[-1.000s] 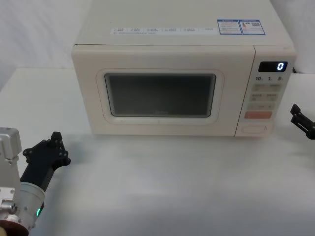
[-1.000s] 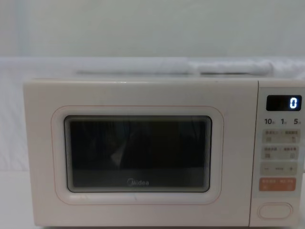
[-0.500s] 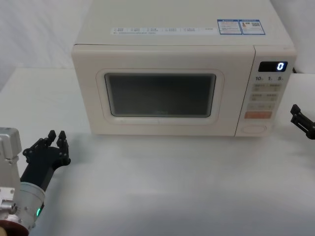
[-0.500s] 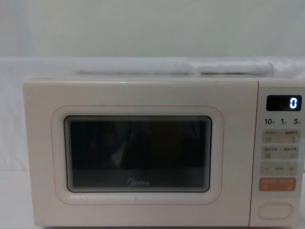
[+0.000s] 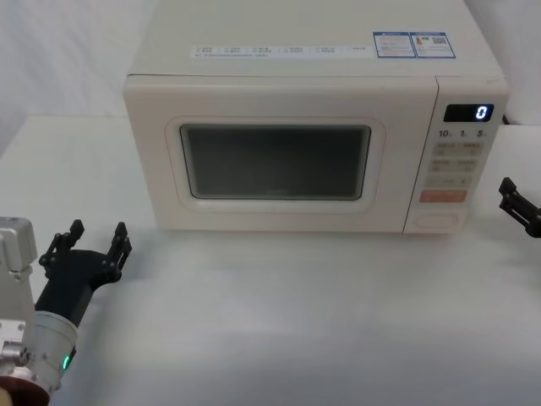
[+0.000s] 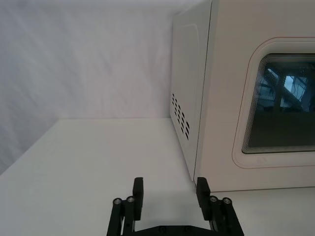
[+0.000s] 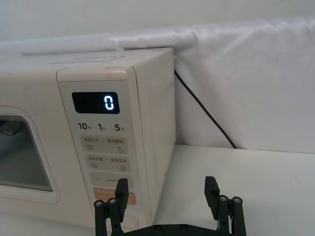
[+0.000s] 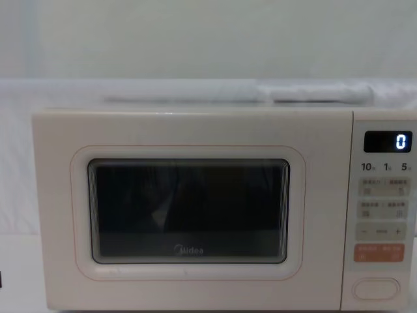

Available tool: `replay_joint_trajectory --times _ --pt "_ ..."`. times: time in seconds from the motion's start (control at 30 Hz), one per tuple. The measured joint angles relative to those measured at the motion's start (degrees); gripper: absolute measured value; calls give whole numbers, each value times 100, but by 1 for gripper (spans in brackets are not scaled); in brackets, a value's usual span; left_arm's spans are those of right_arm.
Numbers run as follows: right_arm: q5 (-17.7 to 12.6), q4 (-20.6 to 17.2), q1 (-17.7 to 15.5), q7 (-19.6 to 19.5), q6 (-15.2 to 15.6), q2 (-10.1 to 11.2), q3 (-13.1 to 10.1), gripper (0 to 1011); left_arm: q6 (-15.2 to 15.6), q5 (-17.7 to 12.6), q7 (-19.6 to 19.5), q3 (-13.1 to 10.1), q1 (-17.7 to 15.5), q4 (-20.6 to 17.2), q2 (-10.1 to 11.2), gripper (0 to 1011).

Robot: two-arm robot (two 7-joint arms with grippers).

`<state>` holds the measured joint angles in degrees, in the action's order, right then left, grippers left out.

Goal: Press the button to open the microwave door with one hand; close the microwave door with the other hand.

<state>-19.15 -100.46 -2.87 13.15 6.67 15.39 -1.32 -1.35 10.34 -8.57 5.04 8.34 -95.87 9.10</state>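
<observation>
The cream microwave (image 5: 296, 76) stands at the back of the table, its display (image 8: 388, 141) showing a white 0. The microwave door (image 5: 156, 161) with its dark window lies shut and flush with the front (image 8: 58, 195). At the bottom of the control panel sits the wide pill-shaped button (image 5: 437, 222), seen from the chest too (image 8: 376, 287). My left gripper (image 5: 97, 238) hovers low at the front left, short of the door's left corner, open and empty (image 6: 170, 192). My right gripper (image 5: 514, 201) waits right of the panel, open and empty (image 7: 167, 191).
An orange key (image 5: 443, 196) sits just above the button, with small pale keys higher up. A black cable (image 7: 206, 115) runs down behind the microwave's right side against the white cloth backdrop. The white table (image 5: 279, 313) spreads in front.
The left gripper's fingers have spread from shut to open where it stands. The right gripper and the door have not moved.
</observation>
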Motion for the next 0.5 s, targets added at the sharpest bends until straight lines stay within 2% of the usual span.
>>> replay_joint_trajectory --times 0.3,0.5 --pt "0 0 0 0 0 0 0 1002 0 0 0 0 0 0 0 947" --pt "0 0 0 0 0 0 0 1002 0 0 0 0 0 0 0 1001"
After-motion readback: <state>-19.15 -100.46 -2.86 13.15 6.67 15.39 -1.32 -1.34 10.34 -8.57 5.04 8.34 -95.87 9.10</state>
